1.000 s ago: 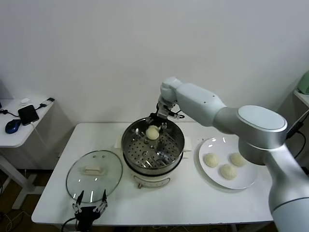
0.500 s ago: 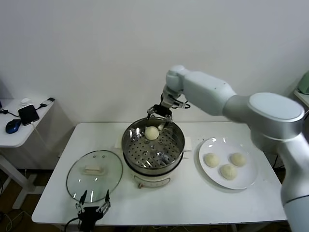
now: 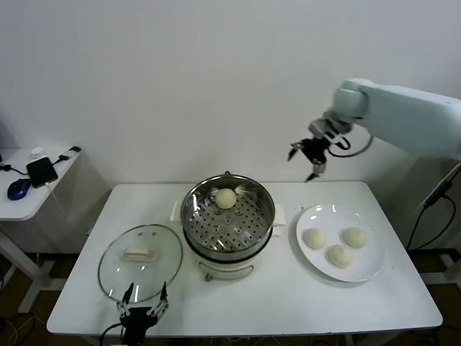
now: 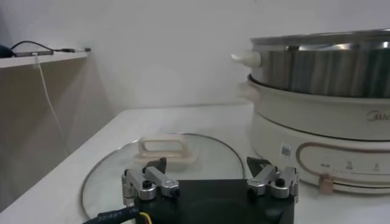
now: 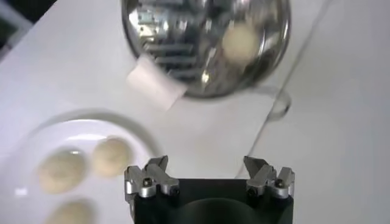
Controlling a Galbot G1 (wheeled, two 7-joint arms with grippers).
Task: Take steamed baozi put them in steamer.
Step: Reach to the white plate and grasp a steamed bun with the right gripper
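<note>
I saw four smooth, round, cream-white buns: one [image 3: 226, 198] sat on the perforated tray inside the shiny round steel steamer [image 3: 227, 225], toward its far side, and three lay on the flat white plate [image 3: 341, 216] to its right. My right gripper [image 3: 307, 160] hung in the air between steamer and plate, fingers spread, holding nothing. My left gripper [image 3: 143, 303] waited at the table's near edge by the round glass lid [image 3: 140, 261], also spread and empty.
</note>
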